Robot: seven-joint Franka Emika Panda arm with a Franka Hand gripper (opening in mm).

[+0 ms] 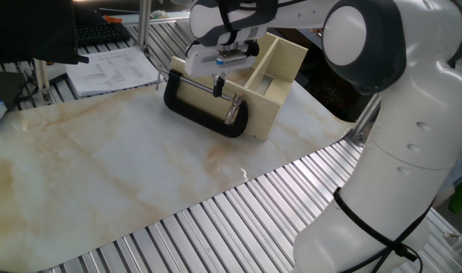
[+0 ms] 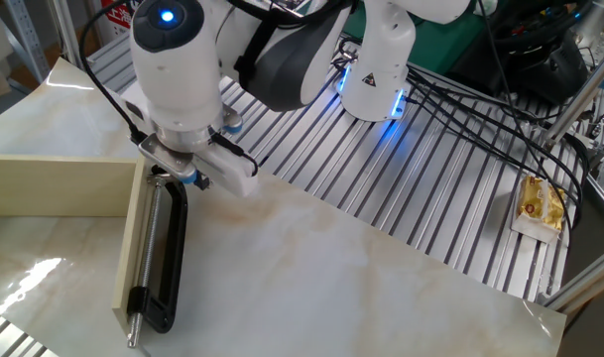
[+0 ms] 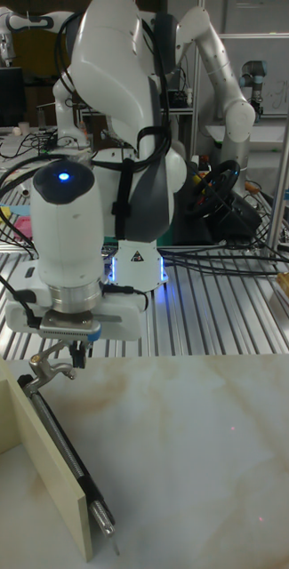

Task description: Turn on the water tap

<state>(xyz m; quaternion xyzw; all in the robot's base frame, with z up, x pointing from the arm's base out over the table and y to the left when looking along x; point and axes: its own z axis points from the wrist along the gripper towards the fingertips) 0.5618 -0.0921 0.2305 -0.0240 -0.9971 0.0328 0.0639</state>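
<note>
A small metal water tap (image 3: 48,367) sits at the far end of a black C-clamp (image 3: 68,462), against the top edge of a beige open box (image 3: 37,444). My gripper (image 3: 73,349) hangs just above the tap and slightly to its right, almost touching the lever. Its fingers look shut with nothing held. In one fixed view the gripper (image 1: 219,81) hovers over the clamp's screw bar (image 1: 204,89). In the other fixed view the gripper (image 2: 197,181) is at the top end of the clamp (image 2: 173,258). I can pick out the tap in those two views.
The box (image 1: 280,64) stands at the back of the marble board. Papers (image 1: 113,72) and a keyboard (image 1: 102,32) lie behind it to the left. My own arm's base (image 2: 376,69) with cables and a snack packet (image 2: 540,203) are on the slatted table.
</note>
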